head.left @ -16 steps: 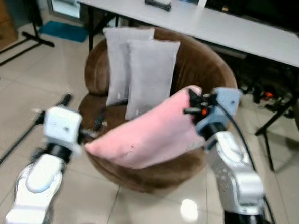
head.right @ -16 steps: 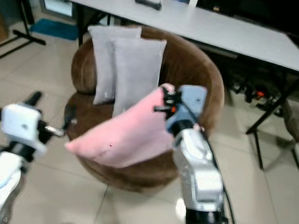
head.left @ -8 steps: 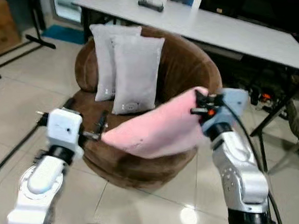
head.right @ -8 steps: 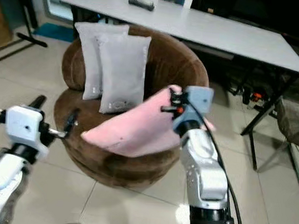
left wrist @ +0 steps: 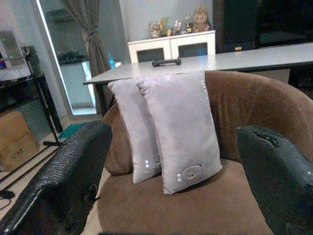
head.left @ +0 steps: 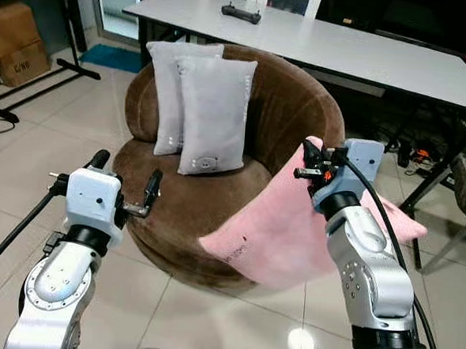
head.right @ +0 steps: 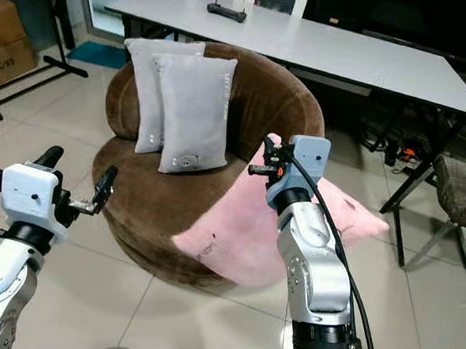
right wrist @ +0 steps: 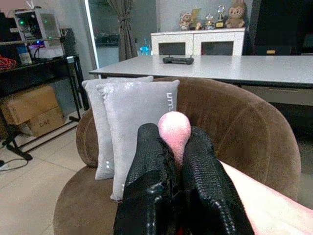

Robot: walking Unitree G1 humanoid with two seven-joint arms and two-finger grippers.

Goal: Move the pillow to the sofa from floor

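Pillow: your pink pillow (head.left: 293, 233) hangs off the sofa's (head.left: 292, 107) front right edge, at about 4 o'clock from the seat centre; whether its low end touches the floor you cannot tell.
Long axis: it runs from its lower corner at 7 o'clock up toward 2 o'clock, tilted, with one top corner lifted.
Right gripper: your right gripper (right wrist: 168, 147) is clamped tight on that top corner, the pink tip poking out between its fingers; the arm is raised and bent, wrist above the seat's right edge.
Left gripper: your left gripper (head.left: 125, 185) is spread wide and holds nothing, level with the seat's left front at 9 o'clock.
Key relation: the open seat lies at 8 o'clock from the held corner, in front of two grey cushions (head.left: 201, 109).
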